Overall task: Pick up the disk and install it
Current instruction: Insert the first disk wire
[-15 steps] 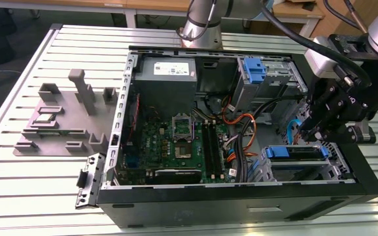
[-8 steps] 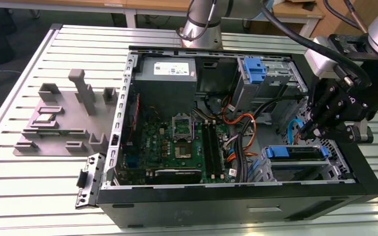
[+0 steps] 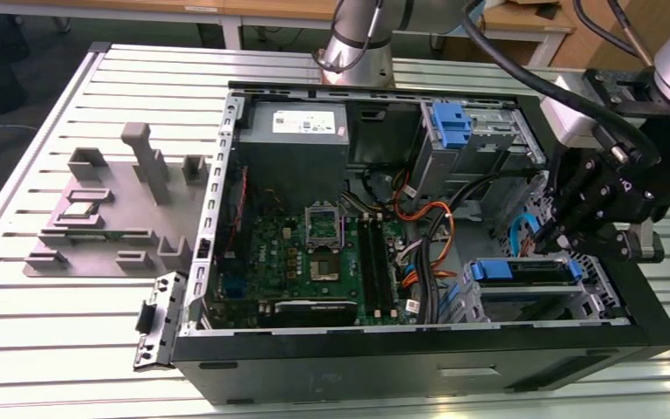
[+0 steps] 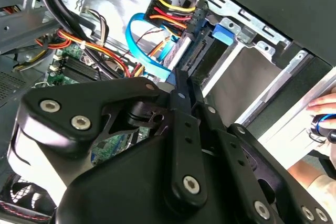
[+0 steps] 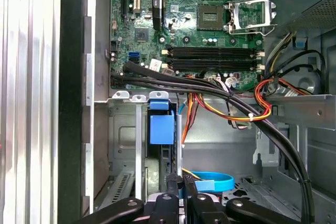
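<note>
A grey fixture point(image 3: 114, 205) is seen on the slatted tabletop point(image 3: 32, 340) at the exterior view's left, beside the open computer case point(image 3: 428, 349); the motherboard point(image 3: 311, 253) lies inside. Toward the exterior view's right, the claw point(image 3: 562, 240) is lowered over the drive bay. In both wrist views its fingers point(image 5: 181, 198) are shut with nothing between them beside the disk point(image 4: 181, 56), which already sits in place, its long axis running down into the bay beside a blue tab point(image 5: 161, 128). A hand point(image 4: 325, 114) is shown at the case edge in the second wrist view.

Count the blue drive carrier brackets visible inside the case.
2: one blue bracket in the upper drive cage, another blue bracket in the lower bay below the hand. Others may be hidden.
</note>
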`<action>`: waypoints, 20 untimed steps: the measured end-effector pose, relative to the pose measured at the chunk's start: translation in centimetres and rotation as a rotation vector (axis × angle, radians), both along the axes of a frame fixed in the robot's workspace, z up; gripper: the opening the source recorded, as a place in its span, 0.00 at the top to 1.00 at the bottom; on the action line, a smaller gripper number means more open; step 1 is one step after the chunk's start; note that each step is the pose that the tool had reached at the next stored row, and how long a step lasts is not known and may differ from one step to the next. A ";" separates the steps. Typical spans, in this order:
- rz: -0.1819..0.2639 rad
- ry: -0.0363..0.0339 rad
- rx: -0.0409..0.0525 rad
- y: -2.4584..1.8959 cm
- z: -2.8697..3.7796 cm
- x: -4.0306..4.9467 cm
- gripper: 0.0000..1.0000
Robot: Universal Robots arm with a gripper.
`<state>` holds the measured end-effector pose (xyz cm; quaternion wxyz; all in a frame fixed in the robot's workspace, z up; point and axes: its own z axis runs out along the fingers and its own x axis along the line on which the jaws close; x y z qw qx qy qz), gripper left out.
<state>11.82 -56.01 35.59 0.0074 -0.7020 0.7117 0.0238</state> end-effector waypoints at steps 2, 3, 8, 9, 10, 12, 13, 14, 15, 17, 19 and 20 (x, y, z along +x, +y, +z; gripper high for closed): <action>0.003 -0.0044 0.0000 -0.19 -0.18 -0.10 0.84; 0.004 -0.0060 0.0002 -0.23 -0.28 -0.17 0.84; 0.017 -0.0161 0.0002 -0.32 -0.72 -0.42 0.84; 0.021 -0.0183 0.0003 -0.33 -0.81 -0.45 0.84; 0.024 -0.0208 0.0002 -0.33 -0.88 -0.49 0.84; 0.030 -0.0260 0.0010 -0.33 -1.04 -0.56 0.84; 0.033 -0.0285 0.0017 -0.33 -1.11 -0.62 0.84; 0.035 -0.0304 0.0020 -0.33 -1.14 -0.67 0.84; 0.037 -0.0325 0.0024 -0.33 -1.19 -0.71 0.84; 0.040 -0.0364 0.0028 -0.33 -1.25 -0.76 0.84; 0.040 -0.0367 0.0027 -0.34 -1.25 -0.76 0.84; 0.041 -0.0372 0.0028 -0.33 -1.27 -0.76 0.84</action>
